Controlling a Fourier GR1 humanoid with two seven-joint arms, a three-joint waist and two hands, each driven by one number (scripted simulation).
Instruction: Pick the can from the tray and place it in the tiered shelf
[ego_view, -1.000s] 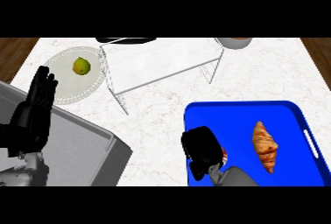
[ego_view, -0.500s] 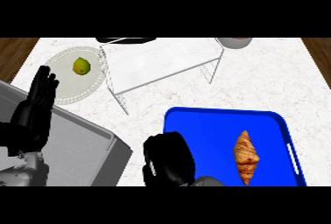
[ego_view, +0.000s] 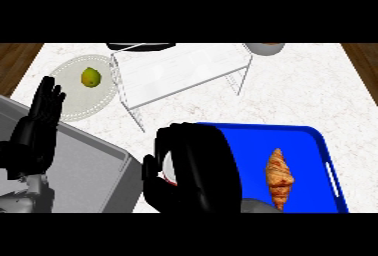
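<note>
While the right hand (ego_view: 193, 170) curls over the left edge of the blue tray (ego_view: 325, 150), the can (ego_view: 168, 172) shows only as a pale sliver with a touch of red between the fingers (ego_view: 210, 160) and the thumb (ego_view: 151, 175). The hand is clenched round it, at the far left corner of the tray, and hides most of it (whether it touches the tray floor cannot be told).

A croissant (ego_view: 278, 176) lies lengthwise on the right half of the tray, well apart from the hand.

Farther off, at the middle of the counter (ego_view: 295, 100), stands the shelf (ego_view: 181, 75), a pale tiered frame on thin wire legs, its top tilted slightly in the view. Just left of it sits a plate (ego_view: 74, 105) with a yellow-green fruit (ego_view: 90, 77) on its far part.

At the left edge the left hand (ego_view: 37, 132) rests with straight, released fingers pointing far, over the corner of a grey slab (ego_view: 81, 170) that fills the near left of the counter.

Along the far edge, a dark object (ego_view: 144, 46) sits behind the shelf and a grey bowl (ego_view: 264, 48) shows partly to its right, both cut off by the view. Brown wood floor (ego_view: 18, 55) appears beyond the counter's left and right sides.
</note>
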